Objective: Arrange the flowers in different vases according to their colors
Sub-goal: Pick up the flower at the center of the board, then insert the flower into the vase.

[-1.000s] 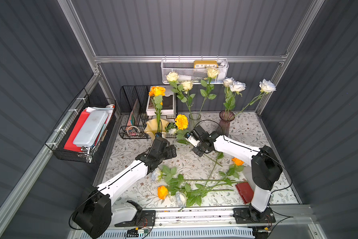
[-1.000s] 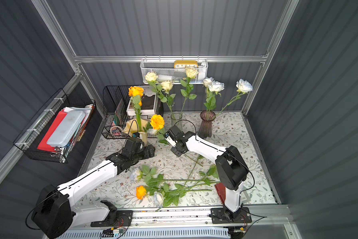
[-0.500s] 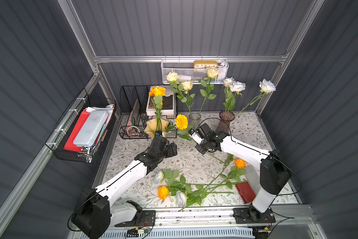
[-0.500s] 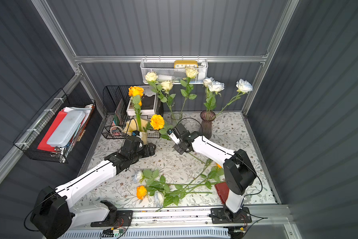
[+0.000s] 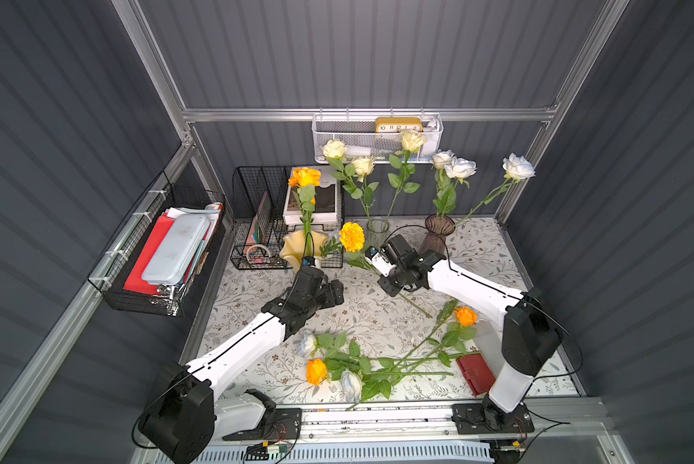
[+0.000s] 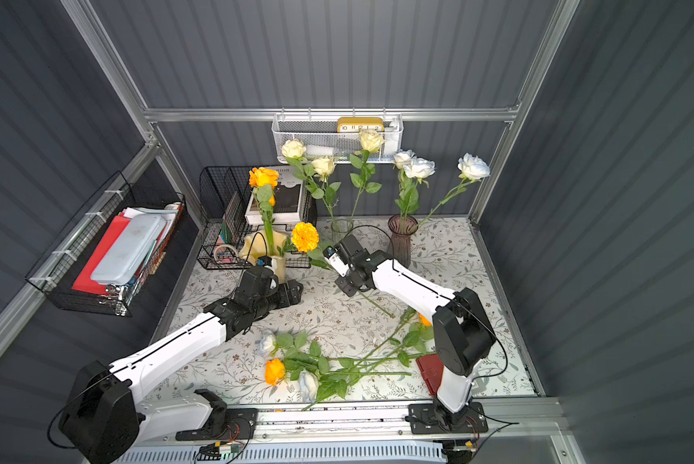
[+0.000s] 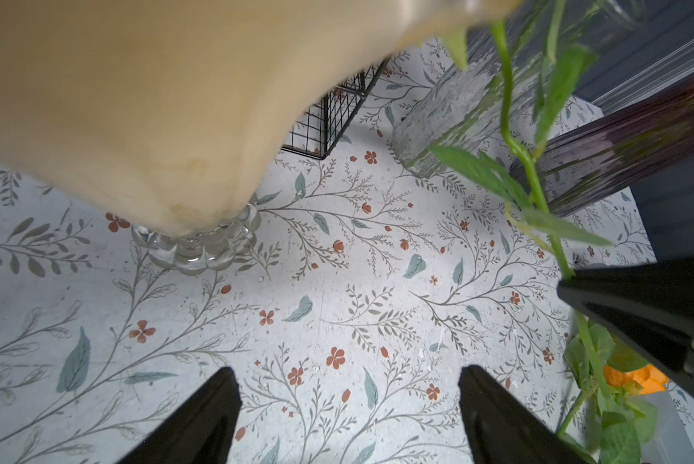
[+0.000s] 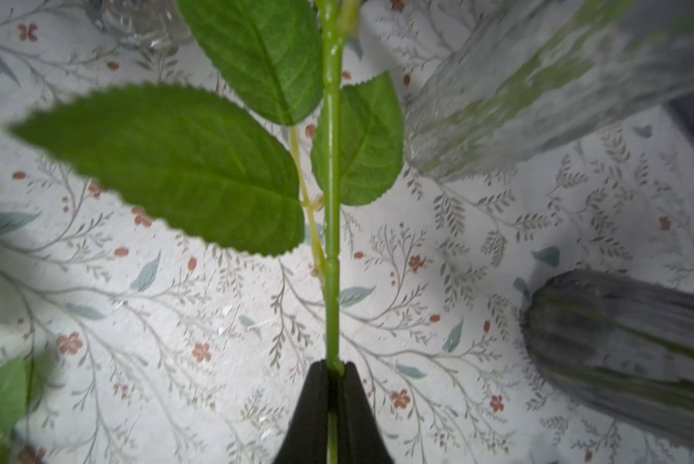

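White rose run: pinching its stem in the right gripper (image 8: 332, 367), jaws shut tight on it well below the bloom. Holding the stem slanted, bloom up and leaning toward the yellow vase (image 5: 297, 246) just to the left, tail trailing down toward the table (image 5: 377, 319). Hovering the left gripper (image 7: 344, 371) beside that vase's base, jaws wide apart, empty. Probably needing to tip the stem upright before dropping it in a vase.
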### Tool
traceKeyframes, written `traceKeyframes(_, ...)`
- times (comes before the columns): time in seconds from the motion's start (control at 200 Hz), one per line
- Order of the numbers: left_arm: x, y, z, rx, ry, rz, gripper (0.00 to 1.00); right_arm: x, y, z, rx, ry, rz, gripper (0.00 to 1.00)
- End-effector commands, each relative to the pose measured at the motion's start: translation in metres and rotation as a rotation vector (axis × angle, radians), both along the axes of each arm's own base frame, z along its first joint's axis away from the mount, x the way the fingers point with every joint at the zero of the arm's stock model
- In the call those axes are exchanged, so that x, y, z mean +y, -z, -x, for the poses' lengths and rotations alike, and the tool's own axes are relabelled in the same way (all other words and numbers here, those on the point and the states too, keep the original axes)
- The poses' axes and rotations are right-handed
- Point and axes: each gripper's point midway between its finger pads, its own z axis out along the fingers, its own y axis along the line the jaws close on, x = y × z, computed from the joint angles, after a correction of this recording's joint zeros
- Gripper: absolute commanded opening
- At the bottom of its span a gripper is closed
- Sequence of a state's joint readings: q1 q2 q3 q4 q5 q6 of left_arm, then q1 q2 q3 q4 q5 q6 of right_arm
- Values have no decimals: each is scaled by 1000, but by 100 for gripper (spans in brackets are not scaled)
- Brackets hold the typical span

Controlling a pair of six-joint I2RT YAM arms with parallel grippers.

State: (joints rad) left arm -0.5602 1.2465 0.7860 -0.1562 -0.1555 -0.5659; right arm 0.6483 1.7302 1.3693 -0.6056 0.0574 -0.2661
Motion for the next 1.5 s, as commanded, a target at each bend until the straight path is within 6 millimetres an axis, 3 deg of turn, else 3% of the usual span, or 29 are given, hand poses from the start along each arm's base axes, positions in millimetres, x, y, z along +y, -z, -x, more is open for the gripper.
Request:
traceKeyframes(0.0, 3, 1, 4, -6, 10, -1, 89, -14, -2, 44, 93, 23, -28, 0)
traceKeyframes(0.14, 3, 0, 5, -11, 13, 3, 89, -26, 0, 86, 134, 24, -29, 0)
traceKeyframes(0.23, 2, 0, 5, -9, 16, 5, 89, -35, -11, 102, 120, 55, -47, 0)
traceKeyframes(0.45, 3, -6, 5, -23, 14, 11, 89, -90, -40, 124, 37, 252, -32, 0)
traceKeyframes(0.545, 2, -2, 5, -13, 20, 3, 89, -102, -57, 120, -35, 303, -59, 0)
traceKeyframes(0.66, 1, 2, 5, -5, 26, -2, 89, -88, -107, 94, -179, 297, -209, 0)
traceKeyframes(0.811, 3, 3, 6, -4, 20, -8, 89, -52, -201, 47, -422, 238, -415, 0)
traceKeyframes(0.881, 5, 3, 6, -4, 16, -13, 89, -49, -252, 25, -573, 254, -469, 0)
traceKeyframes(0.896, 5, 3, 6, -3, 14, -15, 89, -45, -255, 17, -592, 257, -466, 0)
traceKeyframes(1.016, 8, 8, 8, 5, 9, -23, 89, -57, -329, -18, -809, 306, -584, 0)
traceKeyframes(1.111, 9, 11, 8, 11, 4, -31, 89, -76, -370, -34, -960, 349, -642, 0)
traceKeyframes(1.236, 9, 15, 8, 21, 3, -38, 89, -98, -387, -56, -1071, 401, -614, 0)
traceKeyframes(1.491, 9, 23, 7, 39, 0, -53, 89, -139, -362, -106, -1162, 506, -541, 0)
